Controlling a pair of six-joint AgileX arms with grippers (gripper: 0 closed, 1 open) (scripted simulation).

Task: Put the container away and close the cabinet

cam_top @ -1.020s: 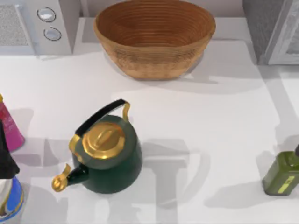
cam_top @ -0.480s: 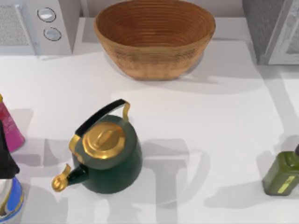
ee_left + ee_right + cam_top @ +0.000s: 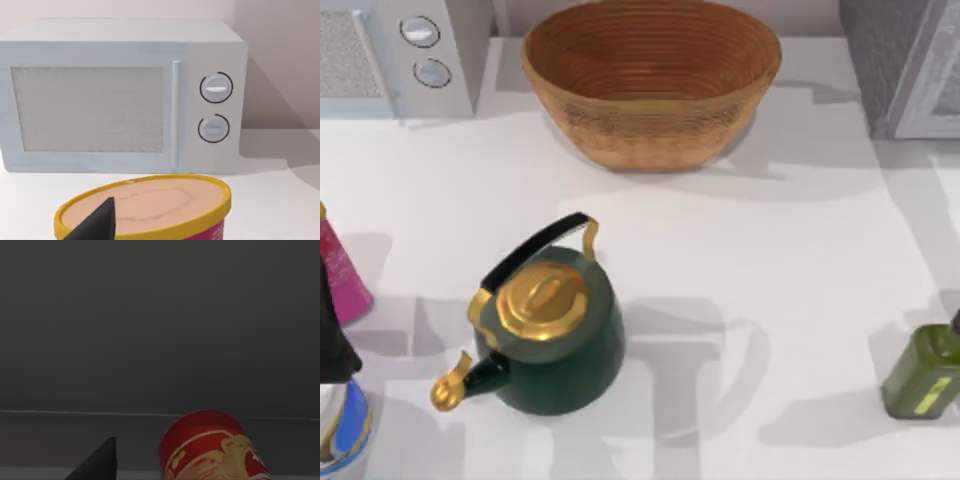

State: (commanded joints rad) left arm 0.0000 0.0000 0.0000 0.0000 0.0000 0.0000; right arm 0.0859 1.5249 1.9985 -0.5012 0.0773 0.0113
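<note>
Item: container (image 3: 207,450) — red can just beside my right gripper's dark fingertip (image 3: 97,462); grip state — I cannot tell.

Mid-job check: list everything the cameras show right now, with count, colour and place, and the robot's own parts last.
kettle: 1, dark green with gold lid, front left of centre on the table.
basket: 1, tan wicker, back centre.
microwave: 1, white, back left corner.
olive-green bottle: 1, front right edge.
tub: 1, yellow rim, in front of the microwave in the left wrist view.
red can: 1, red with pale label, against a dark grey interior in the right wrist view.
grey cabinet: 1, back right corner.
table: 1, white.
left tool finger: black, beside the tub.
right tool finger: black, beside the red can.
</note>
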